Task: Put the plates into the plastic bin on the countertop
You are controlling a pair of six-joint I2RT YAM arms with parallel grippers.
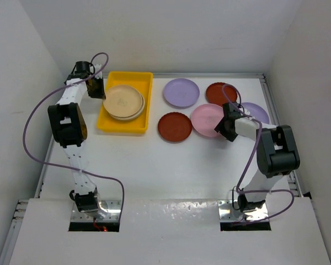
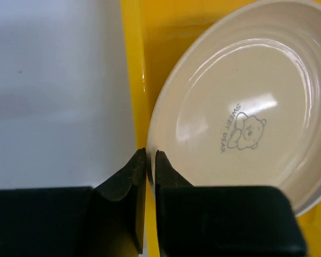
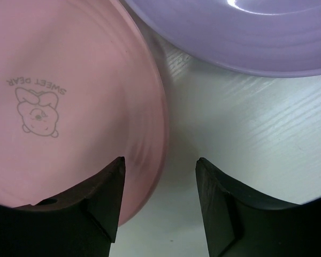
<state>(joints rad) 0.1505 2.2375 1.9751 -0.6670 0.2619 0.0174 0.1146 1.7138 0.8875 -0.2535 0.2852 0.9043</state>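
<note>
The yellow plastic bin stands at the back left of the white countertop. A cream plate lies in it on top of a second plate. My left gripper is at the bin's left wall, shut on the cream plate's left rim in the left wrist view, jaws almost touching. My right gripper is open at the right edge of the pink plate. In the right wrist view it straddles the pink plate's rim.
On the countertop lie a lilac plate, two dark red-brown plates, and another lilac plate partly behind the right arm, also in the right wrist view. White walls close three sides.
</note>
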